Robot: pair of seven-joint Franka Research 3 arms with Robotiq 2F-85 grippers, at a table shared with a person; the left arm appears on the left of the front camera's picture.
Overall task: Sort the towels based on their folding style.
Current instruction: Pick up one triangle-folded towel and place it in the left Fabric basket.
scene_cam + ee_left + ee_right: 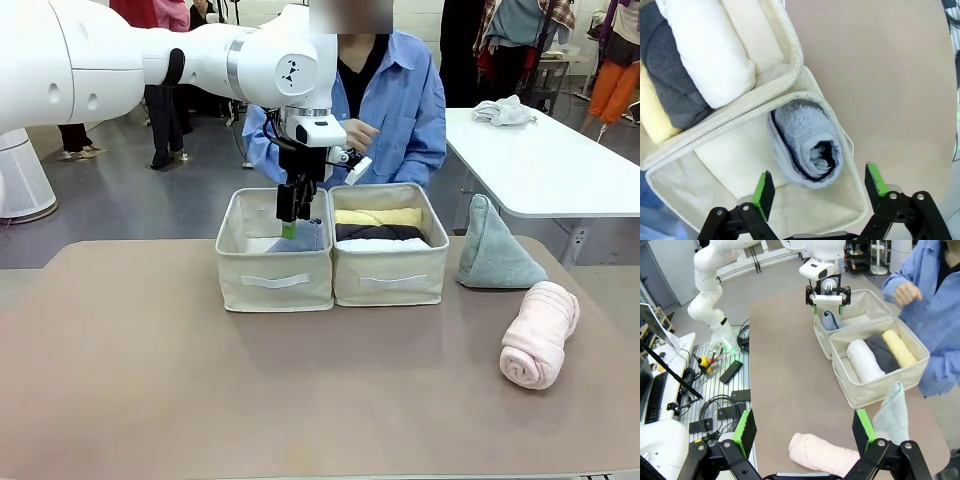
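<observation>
The pink roll (540, 335) on the tabletop (150, 350) is soft, light terry that should give under a squeeze. It is probably best pinched across its middle, and the grey-green cone (495, 250) beside it near its tip. The blue cone (807, 135) lies in the left box (730, 155). The left tool (820, 180) hangs just above it, pointing down, fingers apart and empty. The right tool (805, 424) is held high and tilted, fingers apart.
</observation>
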